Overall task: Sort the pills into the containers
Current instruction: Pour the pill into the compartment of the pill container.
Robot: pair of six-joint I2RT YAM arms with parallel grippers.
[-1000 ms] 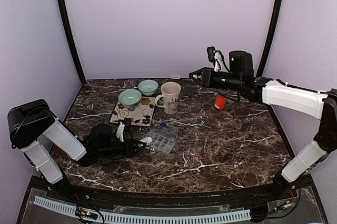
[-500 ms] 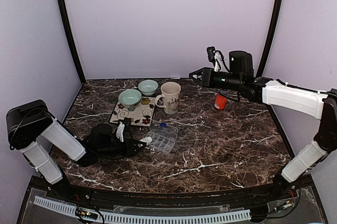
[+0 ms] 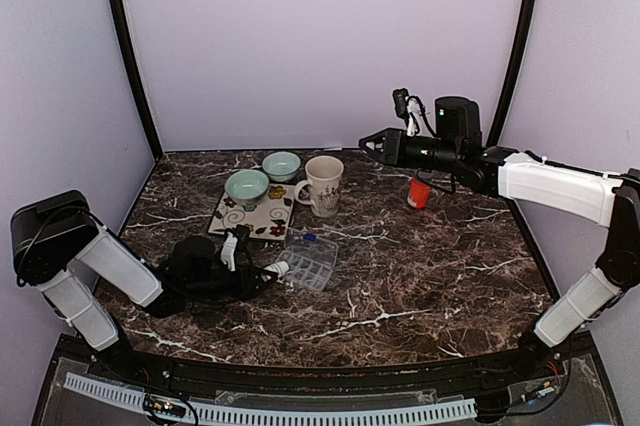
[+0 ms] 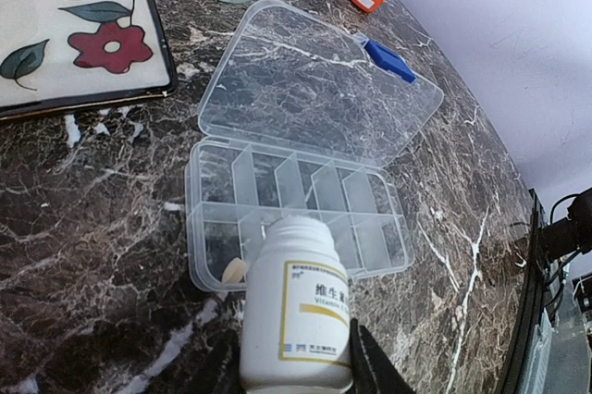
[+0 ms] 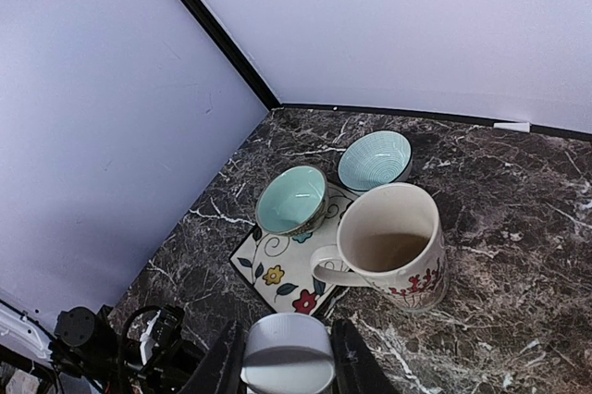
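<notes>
My left gripper (image 4: 296,362) is shut on an uncapped white pill bottle (image 4: 296,311), which lies tilted with its mouth over the near edge of a clear compartment box (image 4: 370,218). The box's lid (image 4: 314,89) is flipped open and flat. One pale pill (image 4: 234,270) lies in a near compartment by the bottle's mouth. In the top view the left gripper (image 3: 262,273) sits low on the table beside the box (image 3: 310,261). My right gripper (image 3: 368,144) hangs high in the air, shut on a white bottle cap (image 5: 288,354).
A floral tile (image 3: 258,216) carries a teal bowl (image 3: 247,187). Behind it stands a blue striped bowl (image 3: 281,164), and to its right a cream mug (image 3: 324,184). An orange bottle (image 3: 419,191) stands at the back right, under the right arm.
</notes>
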